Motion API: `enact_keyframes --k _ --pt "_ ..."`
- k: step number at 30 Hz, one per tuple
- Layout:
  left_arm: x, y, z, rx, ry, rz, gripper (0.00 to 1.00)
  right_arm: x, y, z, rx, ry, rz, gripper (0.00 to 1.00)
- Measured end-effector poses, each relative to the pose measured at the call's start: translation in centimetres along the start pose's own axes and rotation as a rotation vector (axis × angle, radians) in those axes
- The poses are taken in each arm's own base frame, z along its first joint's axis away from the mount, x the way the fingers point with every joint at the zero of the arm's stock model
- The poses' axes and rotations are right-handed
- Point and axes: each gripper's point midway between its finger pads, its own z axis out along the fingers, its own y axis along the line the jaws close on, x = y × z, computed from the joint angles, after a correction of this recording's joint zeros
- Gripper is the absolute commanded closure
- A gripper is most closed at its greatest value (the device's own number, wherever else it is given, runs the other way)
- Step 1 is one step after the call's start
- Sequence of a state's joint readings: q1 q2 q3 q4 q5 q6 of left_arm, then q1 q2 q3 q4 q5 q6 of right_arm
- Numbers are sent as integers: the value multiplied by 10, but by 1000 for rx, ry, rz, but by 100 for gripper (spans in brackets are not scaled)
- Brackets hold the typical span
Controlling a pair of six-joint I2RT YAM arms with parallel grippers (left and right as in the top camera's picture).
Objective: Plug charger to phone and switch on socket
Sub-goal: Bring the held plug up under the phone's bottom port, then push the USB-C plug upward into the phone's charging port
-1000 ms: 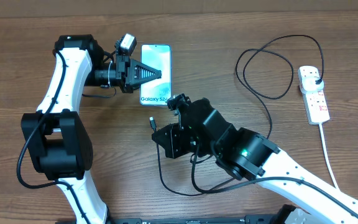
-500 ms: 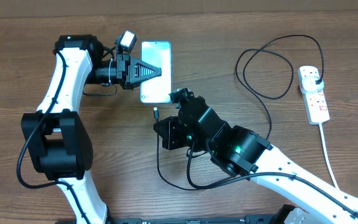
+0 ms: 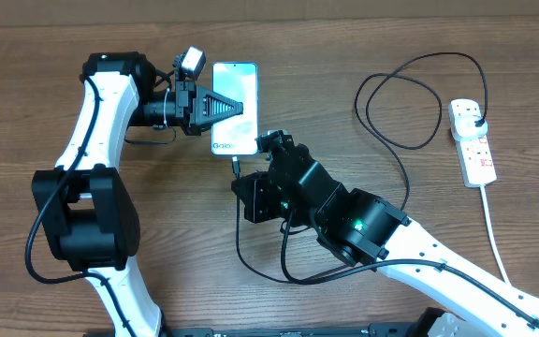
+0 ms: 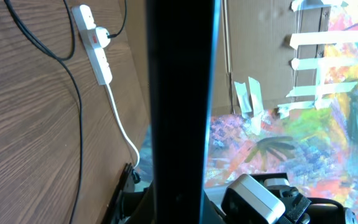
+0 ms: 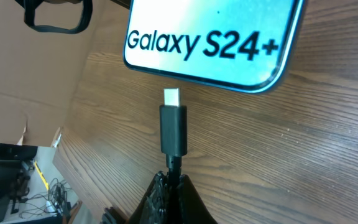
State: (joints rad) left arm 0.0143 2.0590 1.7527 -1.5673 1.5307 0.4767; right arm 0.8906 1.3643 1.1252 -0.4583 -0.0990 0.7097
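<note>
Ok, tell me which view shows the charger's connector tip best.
Right wrist view: the charger's connector tip sits centre frame, sharp, pointing at the phone's bottom edge with a gap between. Overhead shows it only tiny and dark below the phone. Left wrist view misses the tip, showing just cable and the socket.
</note>
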Motion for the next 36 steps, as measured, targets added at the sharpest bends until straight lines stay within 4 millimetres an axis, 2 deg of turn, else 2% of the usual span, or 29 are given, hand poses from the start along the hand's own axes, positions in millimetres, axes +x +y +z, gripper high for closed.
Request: enact_keyframes --k 28,36 --pt "-1 -1 0 7 -3 -60 96 -8 -2 0 16 -41 -4 96" --pt "-2 -3 0 21 -10 -60 96 -15 7 0 -18 -72 -10 96"
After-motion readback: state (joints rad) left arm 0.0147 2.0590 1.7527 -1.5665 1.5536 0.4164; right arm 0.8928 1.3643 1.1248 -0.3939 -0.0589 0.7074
